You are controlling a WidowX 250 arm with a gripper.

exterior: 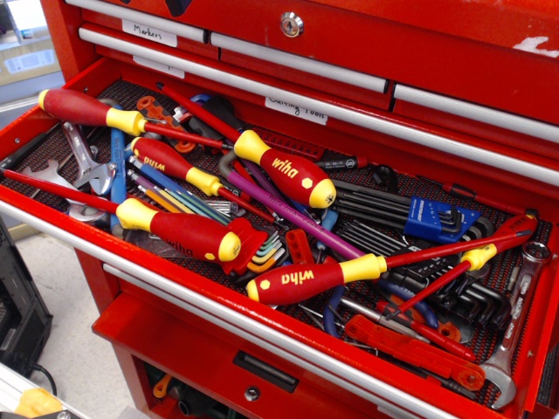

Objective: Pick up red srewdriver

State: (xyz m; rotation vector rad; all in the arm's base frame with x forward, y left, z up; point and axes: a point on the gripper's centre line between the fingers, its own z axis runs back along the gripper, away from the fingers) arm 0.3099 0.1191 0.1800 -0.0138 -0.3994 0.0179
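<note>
The red srewdriver (92, 110) lies in the far left corner of the open drawer (201, 301) of a red tool chest (454, 61). It rests on top of other tools, close to the drawer's back wall. The gripper is not in view, so neither its state nor its position relative to the screwdriver can be told.

The screwdriver's long axis runs roughly along the length of the drawer. Its yellow butt end points to the left wall. Its yellow collar and thin red shaft point right and slightly toward the drawer front. The shaft tip ends near the yellow collar of a fat wiha screwdriver (286, 175).

An adjustable wrench (87, 161) and a blue-handled tool (117, 175) lie just below the handle. A second wiha screwdriver (173, 167) lies beside them, roughly parallel to the task's screwdriver. Nearer the front, a third wiha screwdriver (179, 234) lies with its red shaft reaching the left wall. Its butt touches a red folding hex key set (255, 246) with coloured keys fanned out. A fourth wiha screwdriver (310, 279) lies by the front rail, its shaft pointing right.

On the right side are a blue hex key holder (437, 218), another slim red screwdriver (489, 253) and a combination wrench (515, 332). Above the open drawer are closed drawers, one labelled "Markers" (148, 33).
</note>
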